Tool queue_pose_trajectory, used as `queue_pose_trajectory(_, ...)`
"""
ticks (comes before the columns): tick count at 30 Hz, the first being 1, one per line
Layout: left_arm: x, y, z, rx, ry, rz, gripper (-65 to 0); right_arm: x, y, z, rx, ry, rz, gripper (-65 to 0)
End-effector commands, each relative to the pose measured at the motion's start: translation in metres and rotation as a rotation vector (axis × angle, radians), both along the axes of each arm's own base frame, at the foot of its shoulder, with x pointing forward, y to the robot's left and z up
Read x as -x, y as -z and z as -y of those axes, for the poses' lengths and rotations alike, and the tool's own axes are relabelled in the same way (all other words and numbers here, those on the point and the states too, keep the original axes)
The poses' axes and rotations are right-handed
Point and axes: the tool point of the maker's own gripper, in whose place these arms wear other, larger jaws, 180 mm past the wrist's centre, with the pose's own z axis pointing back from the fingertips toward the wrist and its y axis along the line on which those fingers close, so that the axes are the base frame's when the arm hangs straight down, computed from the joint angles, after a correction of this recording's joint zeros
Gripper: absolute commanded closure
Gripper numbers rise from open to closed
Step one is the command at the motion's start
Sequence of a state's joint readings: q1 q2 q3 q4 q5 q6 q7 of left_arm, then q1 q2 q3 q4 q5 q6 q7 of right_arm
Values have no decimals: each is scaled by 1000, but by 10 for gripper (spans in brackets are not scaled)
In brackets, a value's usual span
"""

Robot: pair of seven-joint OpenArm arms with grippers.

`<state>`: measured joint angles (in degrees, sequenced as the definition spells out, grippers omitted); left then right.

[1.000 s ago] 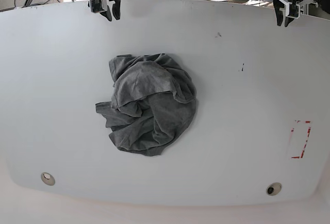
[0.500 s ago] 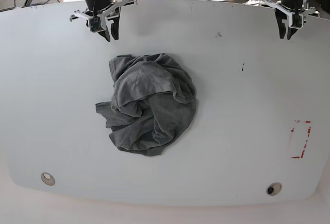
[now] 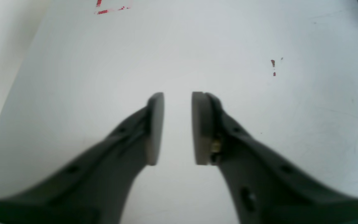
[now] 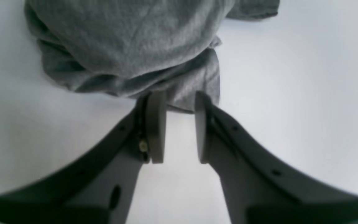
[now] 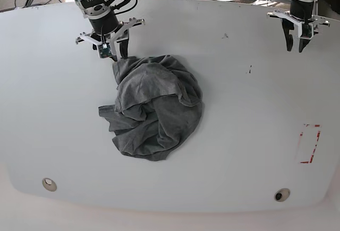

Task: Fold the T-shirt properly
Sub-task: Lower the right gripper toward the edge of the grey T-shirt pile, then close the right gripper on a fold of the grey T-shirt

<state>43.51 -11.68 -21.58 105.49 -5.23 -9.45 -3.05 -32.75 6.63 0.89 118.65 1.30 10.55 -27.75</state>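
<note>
Right tool (image 4: 180,127) held with jaws slightly parted and nothing gripped, crumpled T-shirt (image 5: 154,106) heaped on the white worktop (image 5: 239,135) just ahead of its tips, left tool (image 3: 178,127) likewise parted over bare worktop, well apart from the shirt

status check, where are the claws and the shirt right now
Right claw open, empty, at the T-shirt's far edge. Left claw open over bare table. T-shirt crumpled mid-table, unfolded. Nothing in the way.

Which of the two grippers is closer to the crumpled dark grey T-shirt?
The right gripper, beside the crumpled dark grey T-shirt; the left gripper hangs over bare table.
</note>
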Motion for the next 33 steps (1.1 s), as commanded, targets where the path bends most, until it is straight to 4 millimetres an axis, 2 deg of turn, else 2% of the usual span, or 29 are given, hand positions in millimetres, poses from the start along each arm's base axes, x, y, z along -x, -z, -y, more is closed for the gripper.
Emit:
queue_pose_trajectory(1,-4,-12,2,-5,13,42,-254,-11,-14,-10,-28,-28,62,-173)
queue_pose_trajectory(6,-6,-15,4,-6,19,48,-347,-19,-18,-22,-46,-57,83,-199)
queue_pose_trajectory(8,-6,-20,5,-11,24,54,-411,-23,-20,-36,-56,-100,94,-220)
queue_pose_trajectory(10,-6,-21,5,-14,26,53,-425,-25,-22,-43,-66,-120,102,-235)
queue_pose_trajectory(16,-8,-28,6,-19,29,63,-435,-28,-26,-64,-83,-186,113,-285)
queue_pose_trajectory(18,-6,-29,5,-24,29,61,-432,-22,-20,-83,-87,-263,93,-340)
queue_pose_trajectory(22,-7,-30,5,-24,29,61,-418,-19,-18,-96,-92,-310,85,-384)
queue_pose_trajectory(26,-7,-30,3,-27,27,59,-411,-18,-18,-105,-89,-344,81,-413)
queue_pose_trajectory(28,-8,-28,5,-26,30,66,-426,-17,-19,-117,-84,-386,71,-433)
queue_pose_trajectory(33,-10,-29,5,-29,31,73,-435,-17,-18,-122,-77,-405,58,-433)
